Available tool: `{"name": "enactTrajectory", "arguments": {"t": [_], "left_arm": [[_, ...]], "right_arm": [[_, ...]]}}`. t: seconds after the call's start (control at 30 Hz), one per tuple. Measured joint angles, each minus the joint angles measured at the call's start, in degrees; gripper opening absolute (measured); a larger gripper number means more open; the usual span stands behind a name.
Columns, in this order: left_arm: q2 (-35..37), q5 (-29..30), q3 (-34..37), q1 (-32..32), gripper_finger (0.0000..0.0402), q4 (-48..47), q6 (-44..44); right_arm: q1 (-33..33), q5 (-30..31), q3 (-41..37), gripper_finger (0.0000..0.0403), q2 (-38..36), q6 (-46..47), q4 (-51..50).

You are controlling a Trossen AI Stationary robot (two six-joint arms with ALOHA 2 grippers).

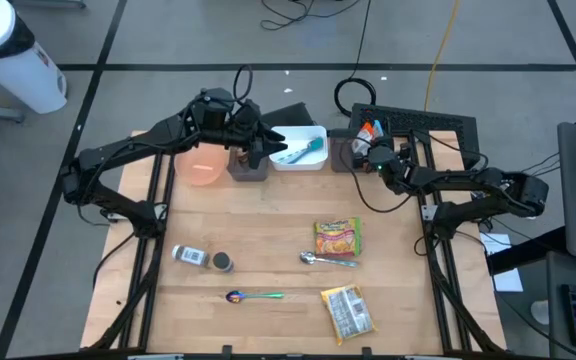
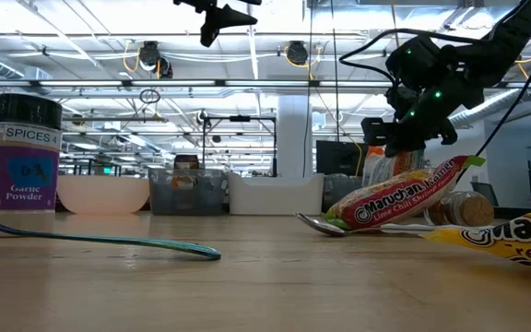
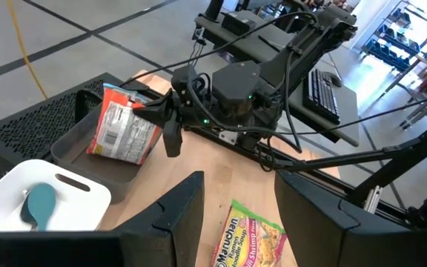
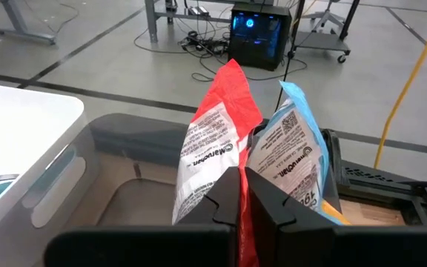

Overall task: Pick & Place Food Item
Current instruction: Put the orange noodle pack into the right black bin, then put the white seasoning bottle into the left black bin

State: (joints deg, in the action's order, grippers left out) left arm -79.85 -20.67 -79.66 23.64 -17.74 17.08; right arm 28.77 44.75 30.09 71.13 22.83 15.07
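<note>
My right gripper point(image 1: 370, 152) is at the table's far right and is shut on a red and white noodle packet point(image 4: 217, 144). It holds the packet over a grey bin point(image 3: 73, 144). My left gripper point(image 3: 239, 215) hovers open above the white bin point(image 1: 313, 135) beside it, with nothing between its fingers. Two more noodle packets lie flat on the wood: an orange one point(image 1: 337, 238) and a yellow one point(image 1: 348, 311). My right gripper pinches the packet between its two shut fingers point(image 4: 269, 196), at the packet's edge point(image 4: 245, 167) nearest the gripper, so the wrapper creases there. The fingers come nearly level from the table's right side. The packet stands tilted over the grey bin point(image 1: 343, 158); I cannot tell whether its lower corner touches the bin.
A teal utensil point(image 3: 39, 204) lies in the white bin. A pink bowl point(image 1: 203, 166) and another grey bin point(image 1: 249, 166) sit at the far left. A spice jar point(image 1: 190, 256), a metal spoon point(image 1: 328, 260) and a coloured spoon point(image 1: 254, 296) lie on the near half.
</note>
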Motion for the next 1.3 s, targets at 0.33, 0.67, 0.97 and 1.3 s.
{"name": "enactTrajectory", "arguments": {"t": [0.33,0.67,0.97,1.3], "left_arm": [[0.0,0.0,0.0,0.0,0.0175,0.0,0.0],[0.0,0.0,0.0,0.0,0.0175,0.0,0.1],[0.0,0.0,0.0,0.0,0.0175,-0.1,-0.3],[0.0,-0.9,0.0,2.7,0.0175,-1.2,-0.6]], "right_arm": [[0.0,0.0,0.0,0.0025,0.0,-0.2,0.0],[0.0,0.0,0.0,0.0101,0.0,-0.2,0.1],[0.0,0.0,0.0,0.0125,-1.0,-5.8,3.8],[0.0,0.0,0.0,0.0125,-6.9,-10.9,4.8]]}}
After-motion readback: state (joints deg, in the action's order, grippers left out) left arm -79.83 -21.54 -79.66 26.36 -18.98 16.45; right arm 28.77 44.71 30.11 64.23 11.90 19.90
